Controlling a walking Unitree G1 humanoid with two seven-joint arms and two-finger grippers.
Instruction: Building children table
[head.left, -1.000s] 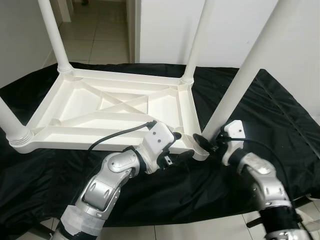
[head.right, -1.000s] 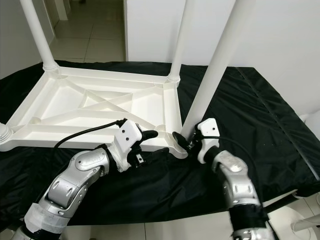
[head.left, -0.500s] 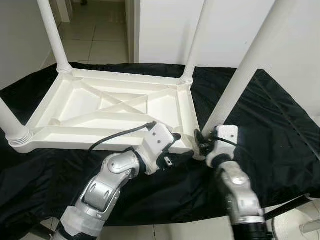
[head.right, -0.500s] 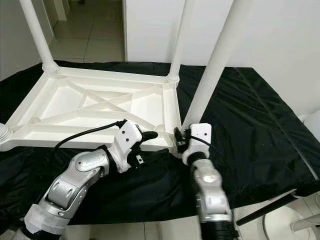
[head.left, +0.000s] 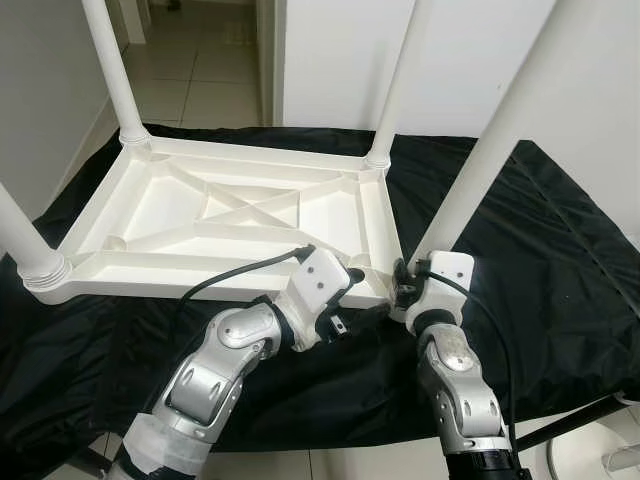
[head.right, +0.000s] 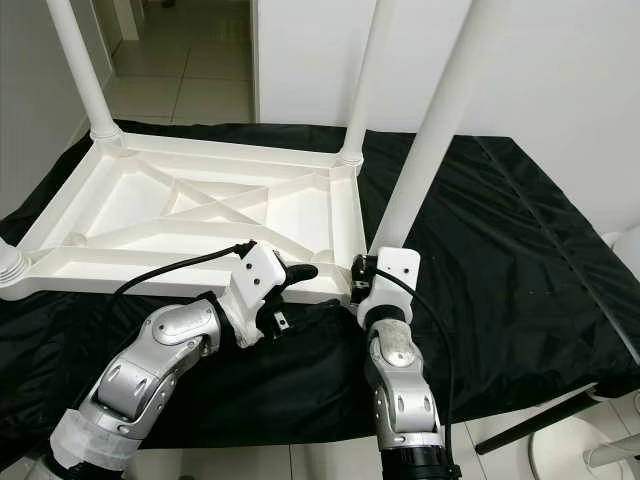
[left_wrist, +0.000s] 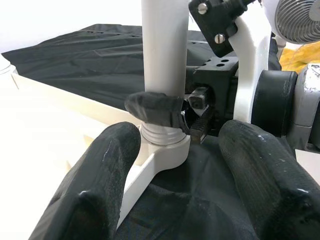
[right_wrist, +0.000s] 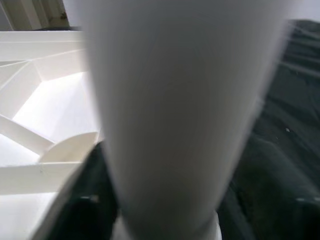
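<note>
**Right gripper clamped on near-right table leg at its socket; left gripper open beside it**

The white plastic tabletop lies upside down on a black cloth that covers the work surface. Four white legs stand up from its corners: far left, far right, near left and near right.

The right gripper is at the base of the near-right leg, where the leg meets its corner socket. In the left wrist view one of its black fingers is wrapped against the leg just above the threaded collar; the gripper is closed on the leg. The right wrist view is blurred; the leg is very close to the lens, with the tabletop ribs beside it.

The left gripper is at the near edge of the tabletop, just beside the same corner. Its two fingers are spread apart, one on each side of the socket, and hold nothing. Contact with the tabletop edge cannot be confirmed.

A tiled floor is visible beyond the cloth through a doorway.
</note>
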